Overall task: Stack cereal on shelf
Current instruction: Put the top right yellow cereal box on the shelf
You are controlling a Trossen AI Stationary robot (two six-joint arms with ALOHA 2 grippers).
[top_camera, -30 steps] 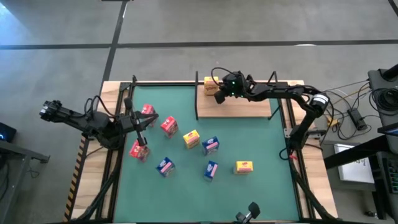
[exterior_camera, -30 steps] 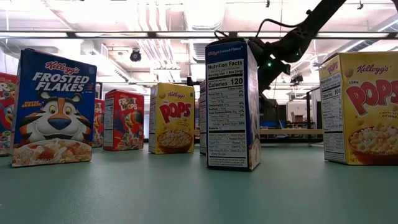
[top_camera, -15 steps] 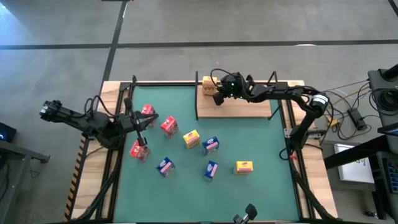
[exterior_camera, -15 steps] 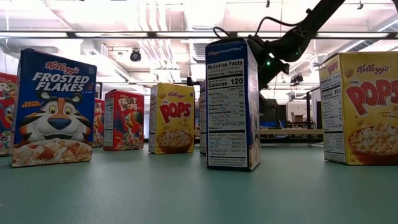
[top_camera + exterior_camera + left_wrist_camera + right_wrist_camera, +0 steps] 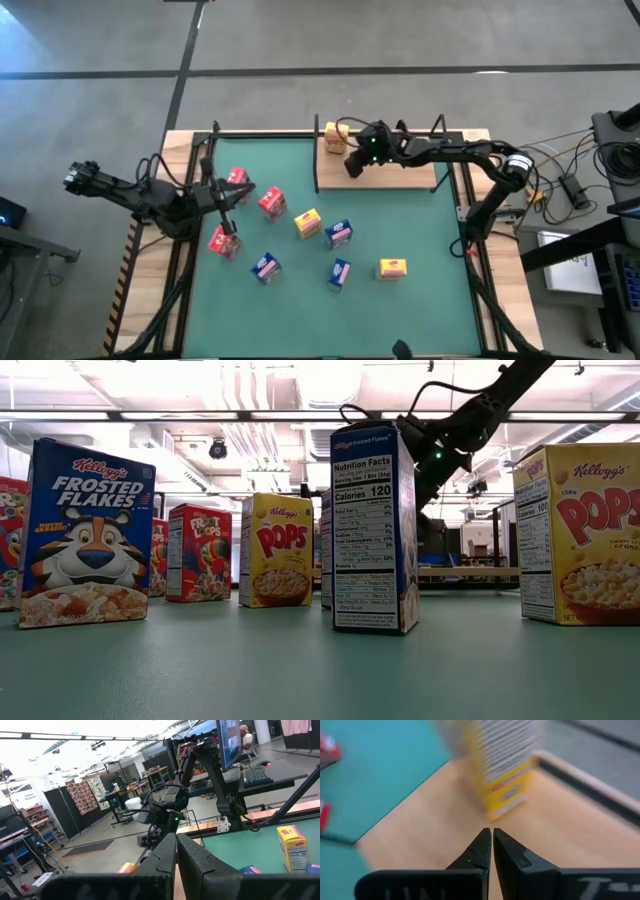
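Observation:
One yellow cereal box (image 5: 334,137) stands upright on its base at the far left corner of the light-wood shelf (image 5: 400,176). It also shows in the right wrist view (image 5: 506,767). My right gripper (image 5: 352,166) is shut and empty, just on the near side of that box, above the board (image 5: 435,820). Three red boxes (image 5: 271,202), two yellow ones (image 5: 308,223) and three blue ones (image 5: 339,233) stand on the green mat. My left gripper (image 5: 238,196) is shut and empty (image 5: 176,845), waiting above the mat's left side among the red boxes.
Thin black posts (image 5: 318,152) rise at the shelf's corners. In the low view the boxes stand in a row across the mat (image 5: 300,660), a blue one (image 5: 373,528) nearest. The right arm (image 5: 450,435) comes in from above behind them. Cables and gear lie off the table's right side.
My right gripper has drawn back from the yellow box on the shelf, a short way toward the table's near edge. The box stays standing at the shelf's far left corner.

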